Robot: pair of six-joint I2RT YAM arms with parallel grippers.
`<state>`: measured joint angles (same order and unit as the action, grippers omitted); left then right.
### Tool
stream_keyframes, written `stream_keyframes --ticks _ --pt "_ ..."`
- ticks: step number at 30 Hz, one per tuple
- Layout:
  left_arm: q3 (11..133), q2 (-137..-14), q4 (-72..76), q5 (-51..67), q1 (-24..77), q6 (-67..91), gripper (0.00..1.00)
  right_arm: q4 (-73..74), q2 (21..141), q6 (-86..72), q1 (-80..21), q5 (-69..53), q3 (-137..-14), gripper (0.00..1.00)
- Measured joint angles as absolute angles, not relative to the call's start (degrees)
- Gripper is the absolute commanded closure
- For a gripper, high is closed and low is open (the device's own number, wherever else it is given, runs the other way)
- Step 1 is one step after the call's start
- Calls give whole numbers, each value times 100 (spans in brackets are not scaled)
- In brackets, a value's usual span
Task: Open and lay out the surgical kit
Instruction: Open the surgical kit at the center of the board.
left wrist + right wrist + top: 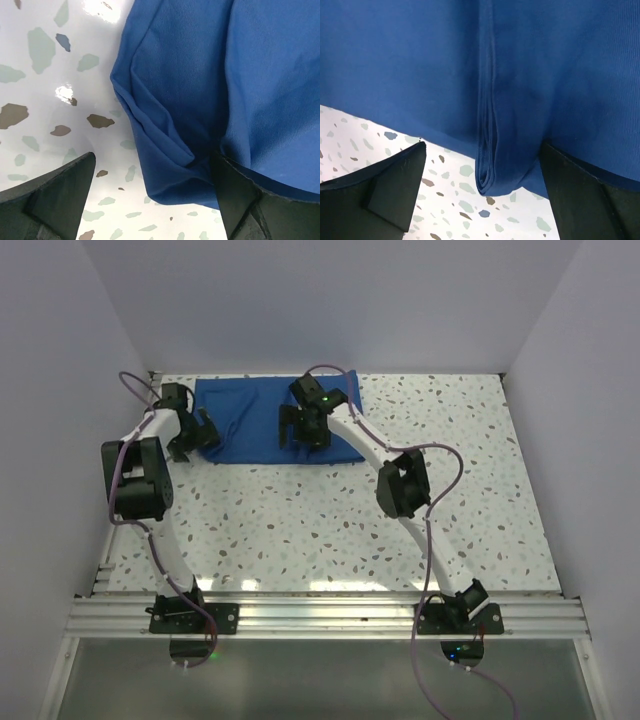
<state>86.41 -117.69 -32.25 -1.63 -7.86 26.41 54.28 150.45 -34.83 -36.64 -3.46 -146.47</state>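
- Two grippers: my left gripper [154,165] and right gripper [484,150], jaws apart, clamping nothing.
- One cloth [245,420]: royal blue, fine weave, folded rectangle, far-left on glossy speckled table [450,470].

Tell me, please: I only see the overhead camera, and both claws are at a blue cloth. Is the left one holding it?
Observer: No. The left wrist camera shows the left gripper open, with the creased corner of the blue cloth lying ungripped between its jaws.
Visitor: And the right one?
Observer: The right gripper is open too. Its camera shows a stacked fold of several layers running between its jaws.
Visitor: Any metal tools showing?
Observer: None in any view. Close up there is only cloth and the speckled table.
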Motion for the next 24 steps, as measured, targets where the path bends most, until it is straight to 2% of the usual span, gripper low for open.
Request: stream_keyframes --ticks 1,2,3,5,6,7,8,10,11,15,18,24 --pt "8641 -11797 -3225 -137 -786 2646 4 5406 15063 -3454 -3693 -257 -14647 2" --pt "8641 -11828 -3218 -108 -786 2652 9 5406 15063 -3430 -3715 -211 -14652 8" --pt "8643 -11845 -3214 -99 -786 2655 25 5413 15061 -3385 -3745 -139 -14676 13" --pt "8643 -11852 -3175 -27 -786 2692 44 5470 15122 -3282 -3793 54 -14733 39" --pt "8643 -11869 -3155 8 -786 2709 59 5531 15159 -3242 -3802 143 -14792 48" --pt "8641 -11896 -3129 32 -786 2738 66 5592 15198 -3190 -3802 237 -14827 59" --pt "8641 -11909 -3089 47 -786 2709 73 5638 15222 -3177 -3789 301 -14840 64" --pt "8643 -11935 -3083 43 -790 2692 94 5701 15229 -3100 -3763 401 -14842 78" --pt "8643 -11944 -3081 56 -805 2698 100 5732 15229 -3063 -3750 438 -14840 100" --pt "8648 -11948 -3074 102 -823 2681 100 5774 15209 -2985 -3723 508 -14816 100" --pt "8694 -11957 -3131 38 -823 2679 100 5527 14877 -2974 -3651 563 -14252 100" --pt "8755 -11959 -3312 -78 -810 2676 100 4954 13032 -3094 -3004 805 -11705 100"
